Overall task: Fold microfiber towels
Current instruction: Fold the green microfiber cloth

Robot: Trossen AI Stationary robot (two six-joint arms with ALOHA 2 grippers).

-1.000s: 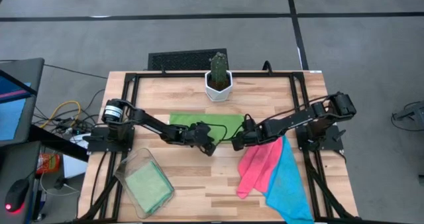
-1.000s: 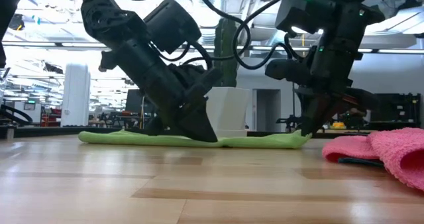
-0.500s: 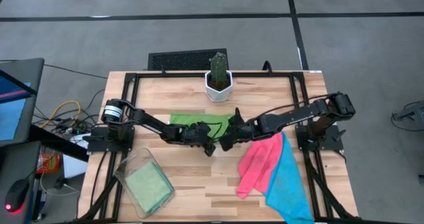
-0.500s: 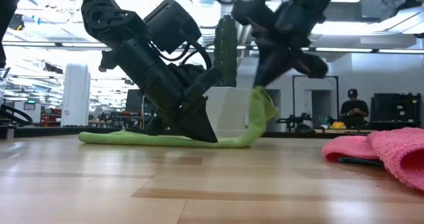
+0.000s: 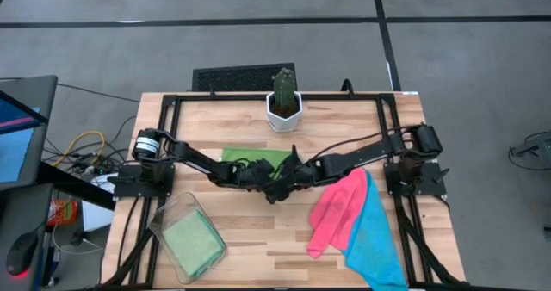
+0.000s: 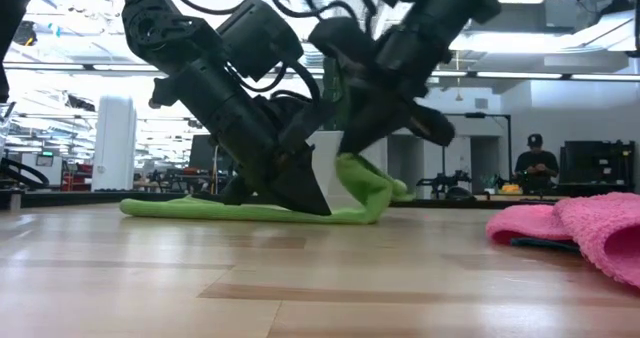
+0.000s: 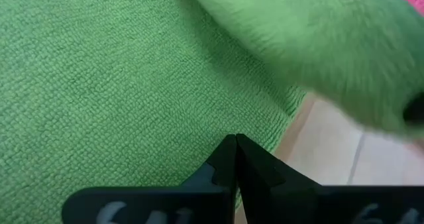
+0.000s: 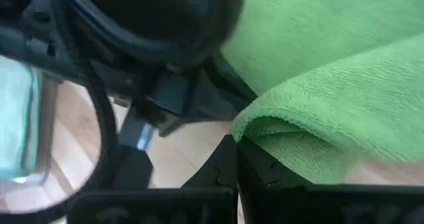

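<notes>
Green towel (image 5: 258,159) mid-table, its middle hidden under both arms, right gripper (image 6: 352,163) clenched on its lifted right edge, left gripper (image 6: 305,200) closed, pinning it flat, pink towel (image 5: 334,210) right, half covering blue towel (image 5: 375,236).

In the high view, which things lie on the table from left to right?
Clear plastic bin holding a folded green towel → green towel being folded → pink towel → blue towel.
</notes>
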